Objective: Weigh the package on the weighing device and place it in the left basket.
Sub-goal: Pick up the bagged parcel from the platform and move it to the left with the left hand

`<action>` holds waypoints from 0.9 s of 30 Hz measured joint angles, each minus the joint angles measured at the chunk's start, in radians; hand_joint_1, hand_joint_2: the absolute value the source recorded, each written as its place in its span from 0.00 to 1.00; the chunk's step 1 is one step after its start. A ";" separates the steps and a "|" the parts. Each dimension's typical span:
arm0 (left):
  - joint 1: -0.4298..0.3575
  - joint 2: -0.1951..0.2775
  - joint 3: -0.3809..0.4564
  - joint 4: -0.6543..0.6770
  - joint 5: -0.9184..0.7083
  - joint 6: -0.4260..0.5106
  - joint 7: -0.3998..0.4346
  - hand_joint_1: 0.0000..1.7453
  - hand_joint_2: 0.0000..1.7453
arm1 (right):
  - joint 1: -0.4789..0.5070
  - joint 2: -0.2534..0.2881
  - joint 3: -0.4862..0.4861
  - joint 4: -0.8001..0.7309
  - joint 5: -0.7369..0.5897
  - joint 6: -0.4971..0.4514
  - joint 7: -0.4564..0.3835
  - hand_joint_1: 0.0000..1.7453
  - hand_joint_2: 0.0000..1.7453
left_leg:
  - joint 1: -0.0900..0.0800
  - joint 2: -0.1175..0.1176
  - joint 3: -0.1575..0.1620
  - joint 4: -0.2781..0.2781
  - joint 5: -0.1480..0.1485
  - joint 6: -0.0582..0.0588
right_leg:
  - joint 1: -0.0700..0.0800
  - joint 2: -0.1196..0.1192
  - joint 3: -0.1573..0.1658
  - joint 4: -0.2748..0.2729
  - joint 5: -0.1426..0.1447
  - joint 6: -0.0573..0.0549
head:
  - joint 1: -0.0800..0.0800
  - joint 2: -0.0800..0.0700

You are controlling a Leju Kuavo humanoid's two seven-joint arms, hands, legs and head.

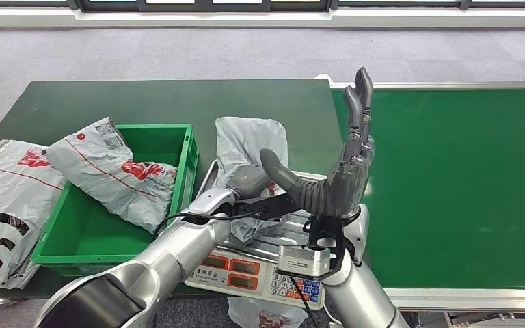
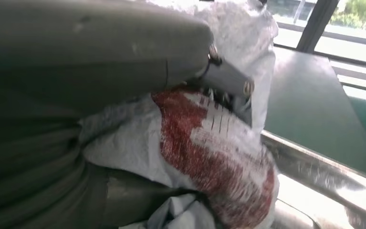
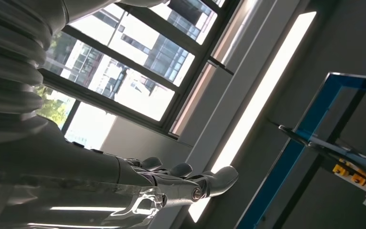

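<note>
At mid-frame in the head view, your left hand grips the package on the scale, your right hand is raised with fingers spread, holding nothing, and the green basket at left holds one bag. Close in the left wrist view, fingers pinch slick film; it could slip during the lift.

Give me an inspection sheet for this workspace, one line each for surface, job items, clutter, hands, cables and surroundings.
Surface: dark green table; brighter green belt beside it.
Job's things: grey package on the scale; green basket holds one grey bag.
Clutter: large bag left of the basket.
Hands: left hand grips the package; right hand raised, fingers straight, holding nothing.
Cables: black cable along the left wrist.
Surroundings: grey floor, windows.
</note>
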 joint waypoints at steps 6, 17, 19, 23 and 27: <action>-0.025 0.025 0.004 -0.019 0.022 0.086 -0.036 1.00 1.00 | 0.004 0.000 0.000 0.000 0.009 0.000 0.002 0.00 1.00 | 0.000 0.000 0.000 0.000 0.000 0.000 | 0.000 0.000 0.000 0.000 0.000 0.000 | 0.000 0.000; -0.018 0.118 0.008 -0.212 -0.140 0.423 -0.010 1.00 1.00 | 0.036 0.000 0.000 -0.004 0.044 -0.001 0.000 0.00 1.00 | 0.000 0.000 -0.001 0.000 0.000 0.000 | 0.000 0.000 -0.002 0.001 0.000 0.000 | 0.000 0.000; -0.009 0.133 0.008 -0.243 -0.166 0.443 0.004 1.00 1.00 | 0.038 0.000 0.000 -0.005 0.044 -0.001 0.000 0.00 1.00 | 0.000 0.000 -0.001 0.000 0.001 -0.001 | 0.000 0.000 -0.002 0.001 0.000 0.000 | 0.000 0.000; 0.020 0.170 0.013 -0.329 -0.323 0.550 0.078 1.00 1.00 | 0.039 -0.001 0.000 -0.005 0.033 -0.001 -0.011 0.00 1.00 | 0.000 0.000 -0.001 0.000 0.001 -0.001 | 0.000 0.000 -0.002 0.001 0.000 0.000 | 0.000 0.000; 0.055 0.209 0.045 -0.429 -0.430 0.582 0.111 1.00 1.00 | 0.040 -0.003 0.000 -0.005 0.022 -0.001 -0.027 0.00 1.00 | 0.000 0.000 -0.002 0.000 0.001 -0.001 | 0.000 0.001 -0.003 0.001 0.000 0.000 | 0.000 0.000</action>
